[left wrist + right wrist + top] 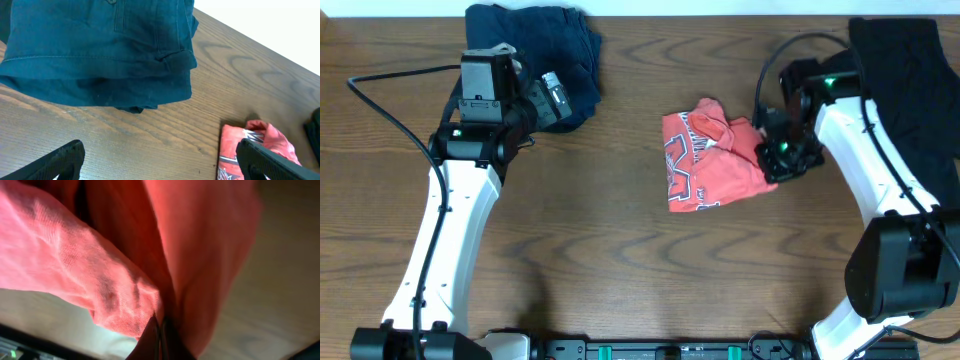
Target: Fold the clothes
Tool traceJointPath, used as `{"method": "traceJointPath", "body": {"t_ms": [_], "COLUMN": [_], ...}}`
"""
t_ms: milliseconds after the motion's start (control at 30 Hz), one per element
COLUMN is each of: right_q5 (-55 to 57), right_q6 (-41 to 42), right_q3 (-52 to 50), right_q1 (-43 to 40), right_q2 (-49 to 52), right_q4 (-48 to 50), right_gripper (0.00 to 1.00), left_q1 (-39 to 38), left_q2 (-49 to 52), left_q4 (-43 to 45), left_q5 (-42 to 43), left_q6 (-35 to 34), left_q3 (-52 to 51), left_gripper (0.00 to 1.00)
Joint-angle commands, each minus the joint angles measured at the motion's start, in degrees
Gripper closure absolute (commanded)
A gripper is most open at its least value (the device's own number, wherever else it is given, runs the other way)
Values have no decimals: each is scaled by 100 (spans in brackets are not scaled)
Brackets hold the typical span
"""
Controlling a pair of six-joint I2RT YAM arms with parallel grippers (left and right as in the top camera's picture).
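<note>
Your right end effector is gripping the coral-red T-shirt at its right edge, jaws pressing together on a fold of the cloth; the shirt is lying bunched near the middle of the desk, with white lettering showing on its left part; your left end effector is hovering over the desk with jaws spread wide, holding nothing, just beside the navy garment; that garment is lying folded at the far left of the desk; a black garment is lying at the far right corner, beside your right arm, apart from the shirt.
</note>
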Motion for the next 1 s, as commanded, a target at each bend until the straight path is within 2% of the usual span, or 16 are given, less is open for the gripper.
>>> {"method": "traceJointPath", "body": {"t_ms": [0,167,233,267,333,400,667,833,900,967], "right_q5": [-57,-570,-612,-610,-610,-564,-568,-417,-96,227], "right_q6": [166,-173,-199,-197,-120,188,984,1346,1617,1773], "right_q3": [-142,319,581,708,918,942,905,844,844,844], "right_q1": [-28,72,184,238,391,527,748,841,839,824], "right_q2": [17,-181,-319,-374,-455,-461,195,737,901,986], "right_q4": [-28,24,177,245,492,837,1108,973,973,944], "right_gripper": [99,99,94,86,54,50,50,55,63,80], "left_q1": [15,15,15,15,15,15,15,15,15,15], "left_q2": [66,157,208,227,236,236,236,236,236,236], "left_q4": [-13,-33,-39,-35,-2,90,118,114,114,116], "left_q5": [-48,-48,-50,-50,-50,-50,-50,-50,-50,-50], "left_q6": [96,98,101,98,96,96,96,96,96,96], "left_q3": [0,0,0,0,0,0,0,0,0,0], "left_gripper": [2,2,2,2,2,2,2,2,2,2]}}
